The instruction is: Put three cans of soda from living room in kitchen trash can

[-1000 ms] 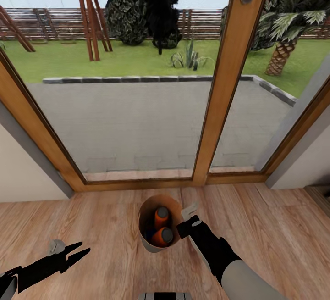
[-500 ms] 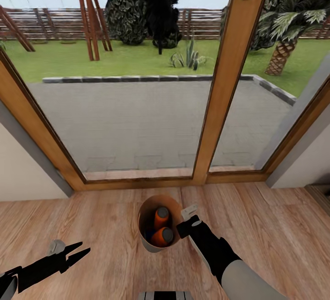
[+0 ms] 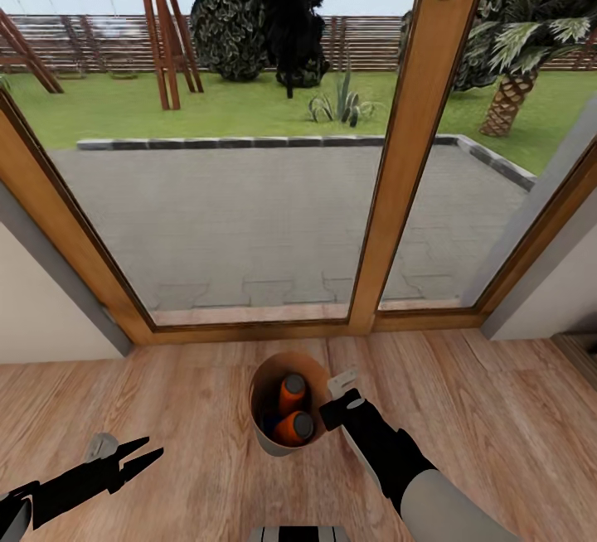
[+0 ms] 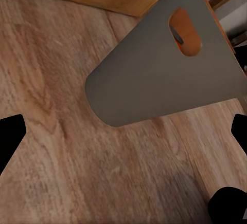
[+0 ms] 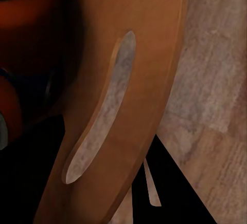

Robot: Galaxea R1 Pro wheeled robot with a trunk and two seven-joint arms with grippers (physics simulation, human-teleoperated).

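We see no readable writing on anything. The trash can (image 3: 286,403) is held upright above the wood floor (image 3: 191,409), rim up, just in front of the wood-framed glass doors (image 3: 410,136). Inside it two orange soda cans (image 3: 292,393) stand on end, grey tops up, with a glimpse of blue (image 3: 269,423) low beside them. The right gripper (image 3: 338,384) pinches the bin's rim. The left gripper (image 3: 143,452), fingers spread and empty, hovers over the floor well apart from the bin.

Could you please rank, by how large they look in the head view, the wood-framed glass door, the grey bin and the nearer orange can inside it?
1. Wood-framed glass door.
2. Pale grey tapered bin.
3. Nearer orange can, which sits inside the bin.
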